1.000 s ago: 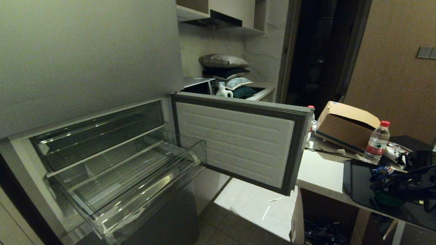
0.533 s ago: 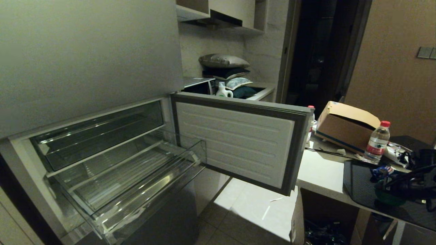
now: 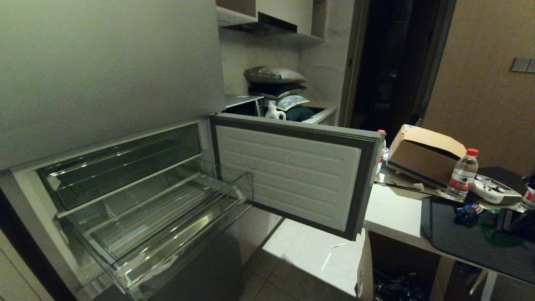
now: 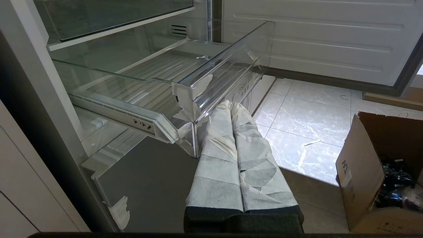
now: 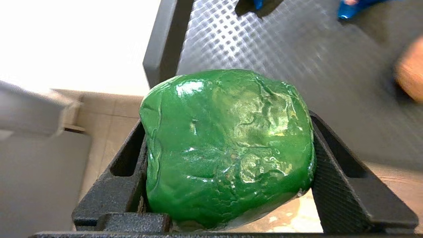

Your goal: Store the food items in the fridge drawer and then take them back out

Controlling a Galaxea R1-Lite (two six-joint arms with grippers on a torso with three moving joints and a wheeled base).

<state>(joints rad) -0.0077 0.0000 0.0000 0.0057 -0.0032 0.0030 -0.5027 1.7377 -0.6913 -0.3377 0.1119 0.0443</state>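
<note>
Right gripper [image 5: 228, 185] clamped on a glossy green pepper [image 5: 228, 145], which fills centre frame of the right wrist view, above the edge of a dark textured mat [image 5: 264, 43]. Fridge drawer [image 3: 167, 234] pulled out, lower left of the head view, ribbed floor bare. Left gripper [image 4: 233, 109], wrapped fingers pressed together, low beside the drawer's front corner.

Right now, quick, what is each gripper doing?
Left gripper: shut, empty, near the fridge drawer.
Right gripper: shut on a green pepper.
</note>
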